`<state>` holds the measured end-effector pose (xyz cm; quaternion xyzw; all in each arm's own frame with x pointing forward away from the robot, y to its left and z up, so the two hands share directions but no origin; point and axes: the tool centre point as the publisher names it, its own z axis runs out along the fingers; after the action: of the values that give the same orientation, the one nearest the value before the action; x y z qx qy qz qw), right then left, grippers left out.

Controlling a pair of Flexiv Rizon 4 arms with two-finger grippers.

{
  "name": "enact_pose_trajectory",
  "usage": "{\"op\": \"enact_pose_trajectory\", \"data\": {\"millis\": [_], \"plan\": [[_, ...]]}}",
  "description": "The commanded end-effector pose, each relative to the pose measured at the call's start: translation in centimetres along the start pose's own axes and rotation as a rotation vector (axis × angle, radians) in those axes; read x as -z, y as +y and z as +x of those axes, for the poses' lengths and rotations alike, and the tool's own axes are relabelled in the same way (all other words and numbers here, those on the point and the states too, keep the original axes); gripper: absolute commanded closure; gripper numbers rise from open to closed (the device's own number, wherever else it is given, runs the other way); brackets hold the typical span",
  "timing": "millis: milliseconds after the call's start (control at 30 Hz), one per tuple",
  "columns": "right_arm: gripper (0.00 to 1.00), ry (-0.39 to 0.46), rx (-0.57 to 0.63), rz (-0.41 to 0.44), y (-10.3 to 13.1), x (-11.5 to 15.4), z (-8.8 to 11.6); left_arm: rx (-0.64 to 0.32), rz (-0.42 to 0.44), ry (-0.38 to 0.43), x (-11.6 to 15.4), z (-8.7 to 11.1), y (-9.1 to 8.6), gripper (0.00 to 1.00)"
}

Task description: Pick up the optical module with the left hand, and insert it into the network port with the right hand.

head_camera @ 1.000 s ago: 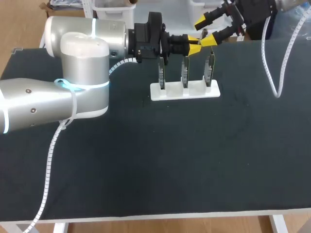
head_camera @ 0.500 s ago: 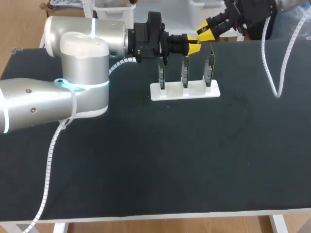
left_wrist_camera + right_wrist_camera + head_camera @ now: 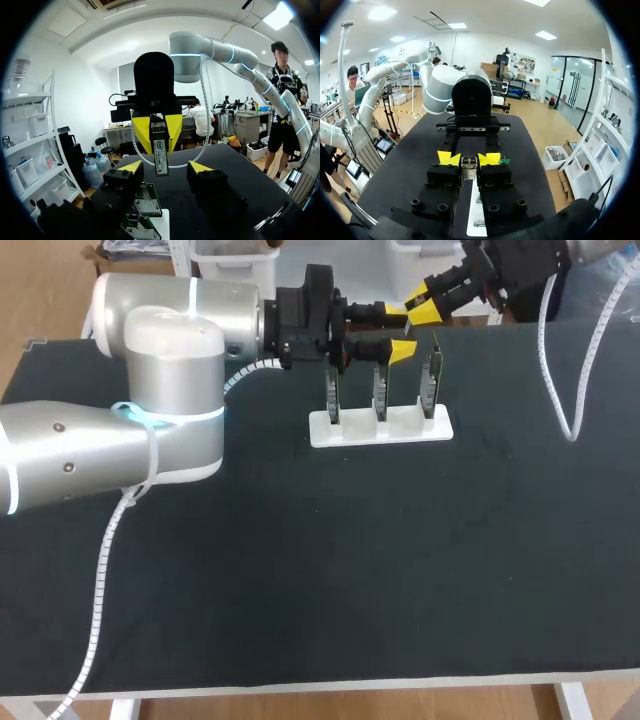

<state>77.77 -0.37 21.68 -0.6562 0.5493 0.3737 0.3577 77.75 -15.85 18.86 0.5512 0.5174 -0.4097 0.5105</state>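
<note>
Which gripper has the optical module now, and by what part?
The right gripper holds the optical module by one end; its free end sits between the fingers of the open left gripper, untouched.

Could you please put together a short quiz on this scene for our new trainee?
1. True or false: the left end effector is shut on the optical module.
2. How many upright boards stand in the white holder on the table? A. two B. three C. four
3. Fill in the blank: the optical module is gripped between both fingers of the ___ end effector.

Key:
1. False. Its fingers stand open, one on each side of the module and clear of it.
2. B
3. right: the right end effector is shut on it.
</note>
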Motion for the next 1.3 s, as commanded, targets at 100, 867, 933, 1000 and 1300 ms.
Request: {"op": "enact_pose_trajectory", "data": {"millis": [100, 867, 933, 1000, 1300], "plan": [[1.00, 0.000, 0.000, 0.000, 0.0, 0.0, 0.0, 0.000, -0.002, 0.001, 0.0, 0.0, 0.0, 0.00], [1.00, 0.000, 0.000, 0.000, 0.0, 0.0, 0.0, 0.007, 0.011, 0.134, 2.0, 0.5, 0.7, 0.00], [1.00, 0.000, 0.000, 0.000, 0.0, 0.0, 0.0, 0.009, 0.012, 0.145, 2.3, 0.6, 0.7, 0.00], [1.00, 0.000, 0.000, 0.000, 0.0, 0.0, 0.0, 0.017, 0.014, 0.155, 2.8, 0.9, 0.7, 0.00], [1.00, 0.000, 0.000, 0.000, 0.0, 0.0, 0.0, 0.044, -0.007, 0.185, 4.7, 1.3, 0.3, 0.00]]}}
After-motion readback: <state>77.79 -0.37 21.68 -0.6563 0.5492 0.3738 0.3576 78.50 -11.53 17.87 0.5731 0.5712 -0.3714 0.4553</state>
